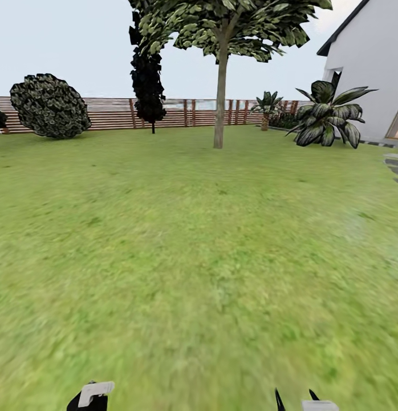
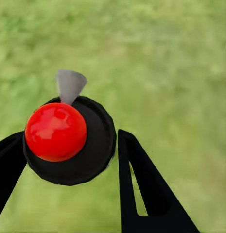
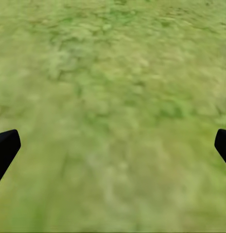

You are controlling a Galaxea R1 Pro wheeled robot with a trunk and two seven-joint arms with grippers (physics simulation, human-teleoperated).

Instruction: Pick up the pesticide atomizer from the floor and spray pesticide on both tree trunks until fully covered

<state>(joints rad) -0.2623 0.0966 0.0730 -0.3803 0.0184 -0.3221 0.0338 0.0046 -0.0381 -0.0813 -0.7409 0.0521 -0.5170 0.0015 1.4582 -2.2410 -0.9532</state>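
Left gripper [image 2: 69, 150] closed around pesticide atomizer [image 2: 69, 141]: black round body wedged between the 2 black fingers [image 2: 151, 189], red ball top facing the wrist camera, grey nozzle [image 2: 70, 85] pointing away over grass. In head view, left gripper's white part [image 1: 96, 391] at bottom edge, left side. Right gripper [image 3: 113, 145] spread wide, nothing between the fingers, only lawn [image 1: 199, 257] beneath. 1 tree trunk [image 1: 220, 97] far ahead across the lawn, well apart from atomizer; slat fence [image 1: 113, 112] behind it. Round bush [image 1: 49, 106] far left, white house wall [image 1: 370, 63] right.
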